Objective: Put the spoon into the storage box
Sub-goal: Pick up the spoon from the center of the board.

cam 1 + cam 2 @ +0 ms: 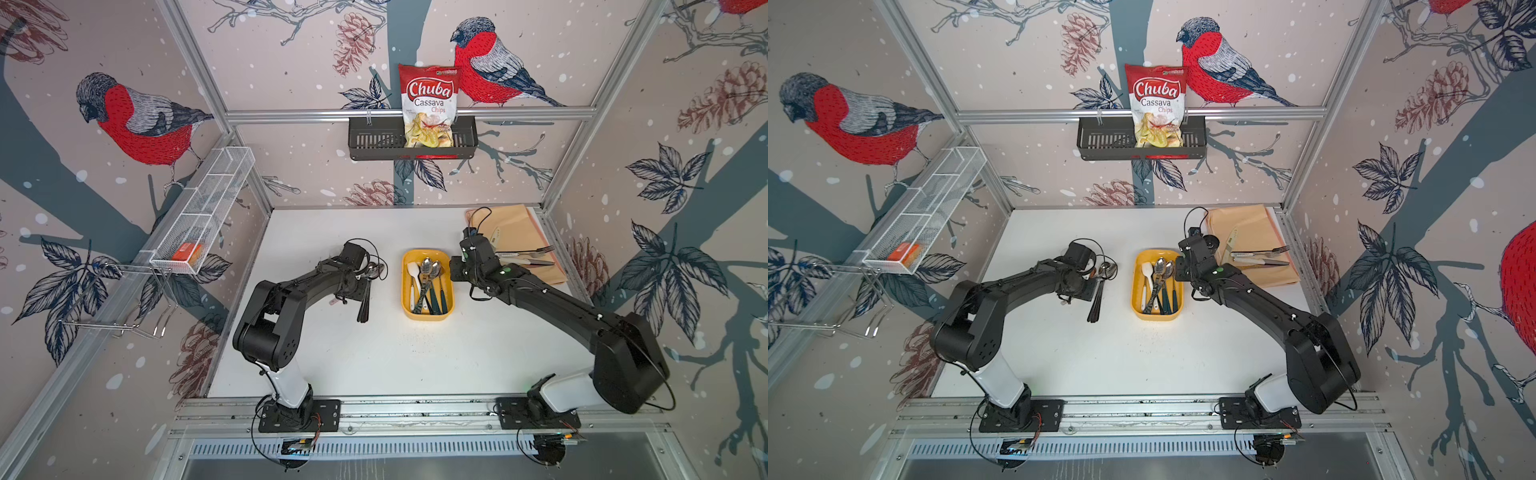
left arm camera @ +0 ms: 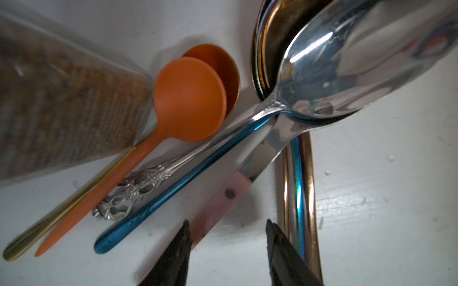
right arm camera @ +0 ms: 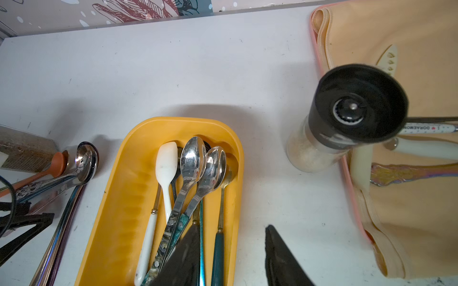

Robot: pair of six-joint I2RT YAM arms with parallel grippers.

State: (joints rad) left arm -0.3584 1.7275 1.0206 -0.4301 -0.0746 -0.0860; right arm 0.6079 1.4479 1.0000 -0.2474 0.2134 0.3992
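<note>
The yellow storage box (image 1: 428, 318) (image 1: 1156, 319) (image 3: 128, 188) lies at the table's middle with several spoons (image 3: 190, 158) in it. Left of it is a loose pile of spoons (image 1: 365, 299) (image 1: 1096, 303). In the left wrist view that pile shows a big steel spoon (image 2: 347, 69), an orange spoon (image 2: 188, 99), a blue-handled one (image 2: 173, 193) and a pink-handled one (image 2: 223, 200). My left gripper (image 2: 228, 222) hangs open over the pile, part of the pink handle and bare table between its fingers. My right gripper (image 3: 233, 227) is open at the box's right wall, one finger over the spoon handles.
A salt grinder (image 3: 347, 118) stands by a peach cloth (image 1: 523, 232) that carries forks and knives (image 1: 528, 255). A blurred brownish box (image 2: 62, 99) sits beside the spoon pile. On the walls hang a black basket (image 1: 374, 143) with a chips bag (image 1: 428, 104) and a white mesh basket (image 1: 203, 216).
</note>
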